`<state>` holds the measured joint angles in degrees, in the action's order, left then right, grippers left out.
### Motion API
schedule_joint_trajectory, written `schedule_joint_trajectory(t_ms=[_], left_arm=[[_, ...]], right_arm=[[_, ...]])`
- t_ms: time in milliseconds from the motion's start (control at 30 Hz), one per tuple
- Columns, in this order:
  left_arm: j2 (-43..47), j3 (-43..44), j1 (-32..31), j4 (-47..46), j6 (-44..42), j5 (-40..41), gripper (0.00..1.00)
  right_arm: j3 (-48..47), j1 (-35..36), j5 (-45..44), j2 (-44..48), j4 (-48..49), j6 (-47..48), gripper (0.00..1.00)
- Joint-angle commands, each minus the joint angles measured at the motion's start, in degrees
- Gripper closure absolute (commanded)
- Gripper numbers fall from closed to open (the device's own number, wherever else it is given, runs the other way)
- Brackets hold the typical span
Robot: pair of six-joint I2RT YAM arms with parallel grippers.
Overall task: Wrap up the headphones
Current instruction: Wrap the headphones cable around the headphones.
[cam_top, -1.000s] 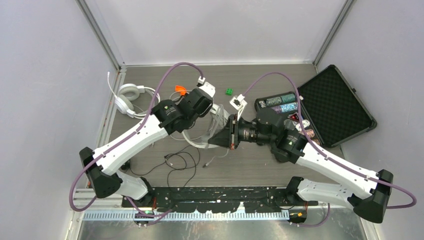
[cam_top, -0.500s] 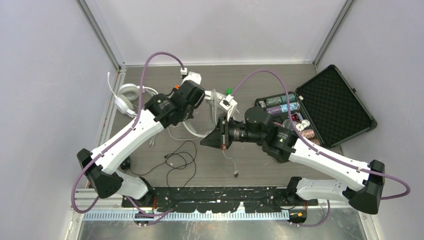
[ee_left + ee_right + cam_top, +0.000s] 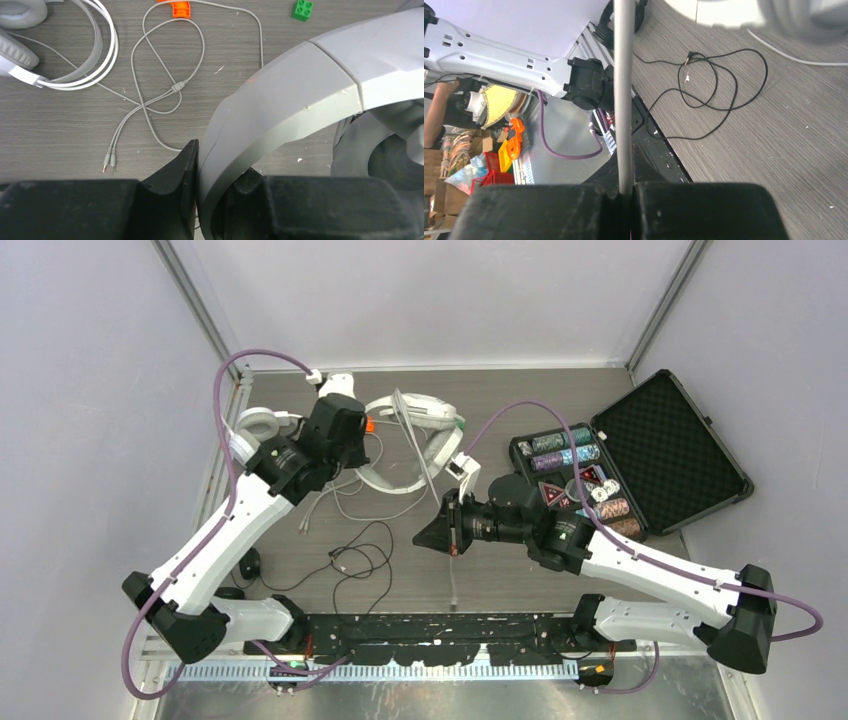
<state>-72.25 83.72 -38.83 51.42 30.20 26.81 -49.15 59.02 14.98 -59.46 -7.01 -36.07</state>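
My left gripper (image 3: 217, 160) is shut on the wide grey-white headband (image 3: 300, 85) of a white headphones pair (image 3: 415, 420), held above the table's back middle. My right gripper (image 3: 626, 187) is shut on that pair's thin cord (image 3: 624, 100). In the top view this cord (image 3: 456, 480) runs from the cups down to the right gripper (image 3: 422, 537), and its loose end (image 3: 452, 585) trails toward the front. A second white pair (image 3: 50, 50) lies at the back left with its cord and plugs (image 3: 107, 162) spread on the table. A black cord (image 3: 360, 555) lies looped near the front.
An open black case (image 3: 665, 445) with chips (image 3: 570, 455) stands at the right. A small orange piece (image 3: 181, 9) and a green piece (image 3: 301, 10) lie near the back. The left arm (image 3: 230, 530) stretches over the left half of the table.
The left gripper carried the headphones back and to the left. The right gripper drew toward the front, still shut on the cord, and the cord's loose end now trails straighter.
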Motion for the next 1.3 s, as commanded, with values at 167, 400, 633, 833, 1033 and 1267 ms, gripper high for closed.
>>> schedule_joint_trajectory(t_ms=[167,400,633,833,1033,1267], left_arm=[[5.41,-0.18,3.29,-10.43,6.69,-4.20,1.00],[6.64,-0.46,5.69,-10.19,8.48,-8.79,1.00],[6.78,0.63,7.79,-10.04,9.93,-14.94,1.00],[7.23,1.99,10.07,-8.34,9.27,-16.33,1.00],[6.64,4.44,12.43,-6.30,8.14,-19.93,1.00],[6.80,5.45,14.94,-5.63,8.05,-25.20,1.00]], right_arm=[[3.31,0.89,-3.11,1.97,4.35,2.47,0.99],[8.55,0.82,-3.68,3.65,6.71,4.65,0.99],[12.86,0.79,-3.78,5.71,9.92,5.31,0.99],[16.45,0.82,-3.32,7.88,12.10,5.68,0.99],[18.56,0.77,-2.45,9.99,12.27,5.93,0.99],[20.52,0.83,-1.99,10.26,12.94,4.76,0.98]])
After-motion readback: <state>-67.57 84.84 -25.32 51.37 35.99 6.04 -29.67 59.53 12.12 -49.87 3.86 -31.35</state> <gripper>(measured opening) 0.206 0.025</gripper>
